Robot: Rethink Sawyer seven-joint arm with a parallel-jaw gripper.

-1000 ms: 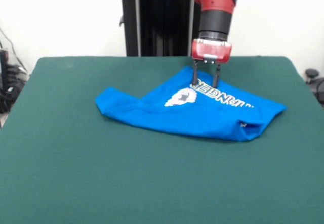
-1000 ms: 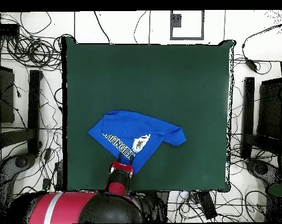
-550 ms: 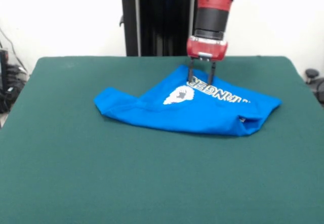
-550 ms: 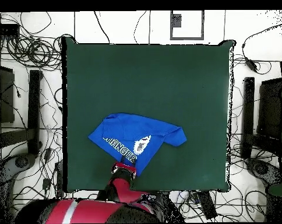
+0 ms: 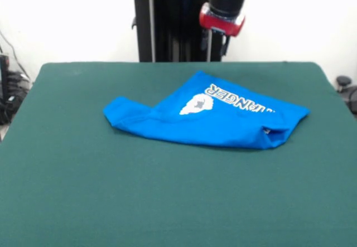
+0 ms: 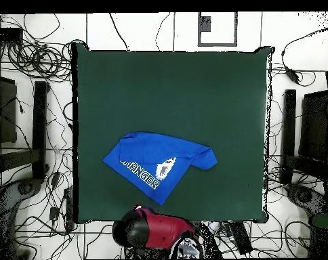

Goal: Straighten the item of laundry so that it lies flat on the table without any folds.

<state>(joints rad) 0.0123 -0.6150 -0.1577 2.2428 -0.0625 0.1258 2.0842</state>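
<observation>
Arm: raised above the far edge of the desk (image 5: 72, 202), clear of all items. In the front view only its lower end shows, a black wrist section and a red collar, pointing roughly straight down. The claw (image 5: 216, 45) hangs beneath the collar against the dark pedestal (image 5: 167, 27); whether its fingers stand apart or together cannot be told. In the overhead view the arm (image 6: 156, 230) appears as a red and black mass at the desk's edge nearest the base, off the cloth surface and apart from the garment.

Item of laundry: the blue T-shirt (image 5: 223, 119) lies on the desk, in the front view right of centre and toward the far side. It is not flat. It is folded over itself in a rough wedge, with a bunched fold at its left end and a rumpled pocket of cloth at its right end. White print shows on top: a pixel shape and part of a word, cut off by the fold. Nothing is touching the shirt.
</observation>
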